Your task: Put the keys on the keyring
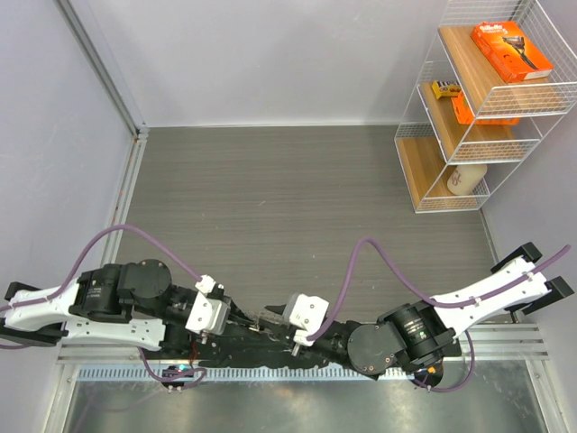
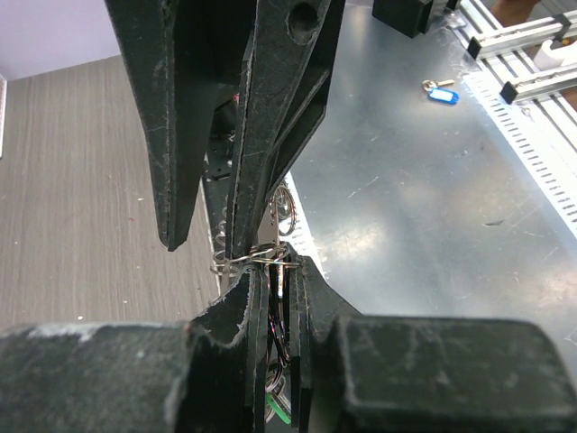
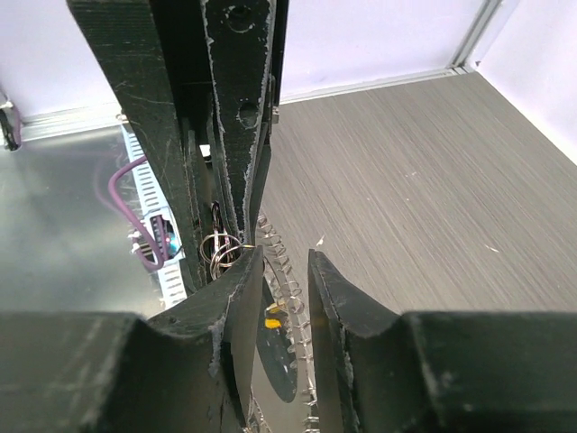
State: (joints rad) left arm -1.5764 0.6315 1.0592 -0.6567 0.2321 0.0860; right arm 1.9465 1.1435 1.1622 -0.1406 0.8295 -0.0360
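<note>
The thin silver wire keyring (image 2: 257, 257) is the landmark. The top external camera sits high above and behind it. It faces steeply down and away from the arm bases, far enough back to take in the whole grey wood-grain table (image 1: 297, 198). The left wrist camera sits very close to the keyring and looks along its own black fingers (image 2: 234, 325) toward the right arm's side. The right wrist camera sits equally close on the opposite side of the keyring and faces back the other way. Both wrist views share the keyring and each other's fingers. All three views share the tabletop beside the keyring.
</note>
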